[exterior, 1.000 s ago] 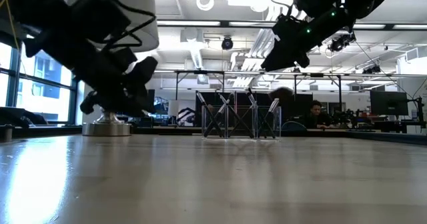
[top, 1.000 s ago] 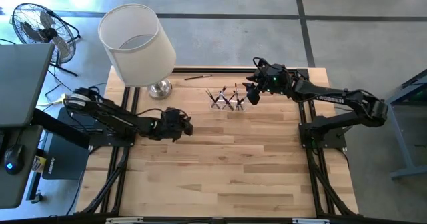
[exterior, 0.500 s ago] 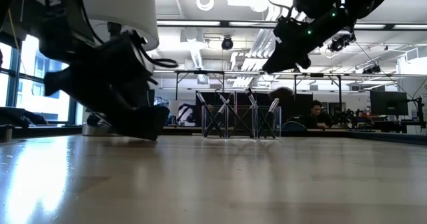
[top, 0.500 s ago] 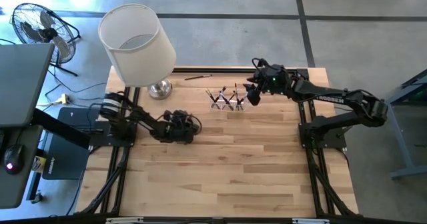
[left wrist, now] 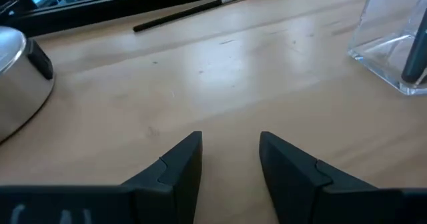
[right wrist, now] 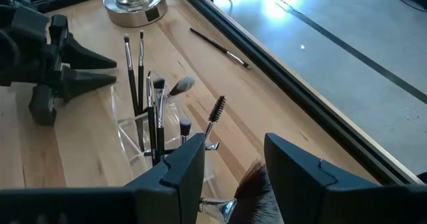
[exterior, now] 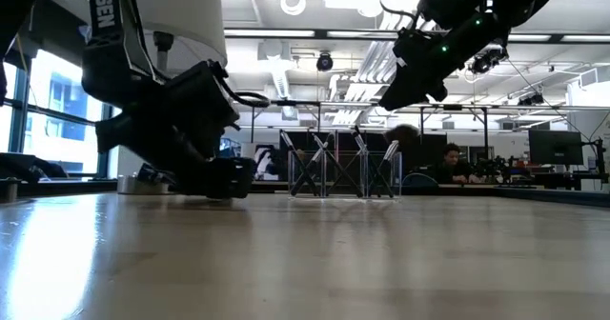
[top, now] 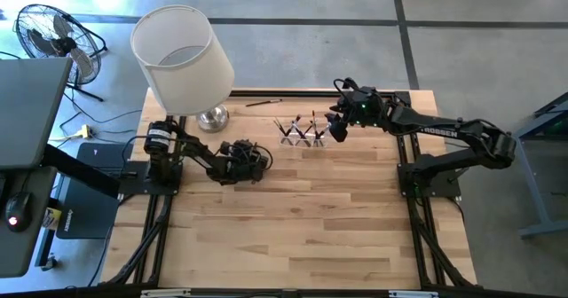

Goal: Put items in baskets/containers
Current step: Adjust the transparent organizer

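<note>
High view: one brush (top: pixel 264 102) lies outside the clear holder (top: pixel 302 137).
Left gripper (top: pixel 258 159) open, low; right gripper (top: pixel 336 128) open, empty; a careless sweep risks toppling the holder.

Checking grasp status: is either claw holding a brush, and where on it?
Neither. The left claw is open and empty; the right claw is open above the brushes.

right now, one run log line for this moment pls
left gripper: open, low over table, empty | right gripper: open, above clear holder | brushes: standing in holder | loose brush: lying by table's far edge
</note>
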Available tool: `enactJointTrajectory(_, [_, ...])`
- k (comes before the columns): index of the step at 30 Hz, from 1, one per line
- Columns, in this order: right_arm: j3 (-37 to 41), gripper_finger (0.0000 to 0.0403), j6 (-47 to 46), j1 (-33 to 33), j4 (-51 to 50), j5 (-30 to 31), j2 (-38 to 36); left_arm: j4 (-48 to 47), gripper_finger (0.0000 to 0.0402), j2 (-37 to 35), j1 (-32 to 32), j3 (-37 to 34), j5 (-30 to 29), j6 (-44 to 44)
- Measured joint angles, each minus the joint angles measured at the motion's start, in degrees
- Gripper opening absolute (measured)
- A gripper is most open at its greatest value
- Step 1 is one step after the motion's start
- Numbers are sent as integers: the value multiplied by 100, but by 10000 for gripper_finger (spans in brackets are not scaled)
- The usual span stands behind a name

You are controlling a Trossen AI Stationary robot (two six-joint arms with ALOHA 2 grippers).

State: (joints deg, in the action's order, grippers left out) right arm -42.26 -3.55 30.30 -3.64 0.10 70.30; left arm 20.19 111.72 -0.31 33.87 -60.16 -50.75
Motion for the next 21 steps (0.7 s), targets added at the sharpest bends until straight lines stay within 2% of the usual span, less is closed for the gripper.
enactJointTrajectory(3, [0, 151, 0, 0, -2, 2, -1, 573, 149, 12, 83, -9, 44, 483])
enactJointTrajectory(7, [0, 149, -45, 0, -2, 9, 0, 1380, 149, 28, 298, 3, 475, 1069])
enactJointTrajectory(11, [0, 151, -66, 0, -2, -24, 0, 1547, 149, 31, 541, 202, 980, 1474])
enactJointTrajectory(18, [0, 150, -66, 0, 0, -30, 0, 1588, 149, 31, 955, 800, 2573, 2661])
enactJointTrajectory(21, [0, 151, -68, 0, 0, -31, 0, 1606, 149, 204, 1031, 1087, 2914, 3049])
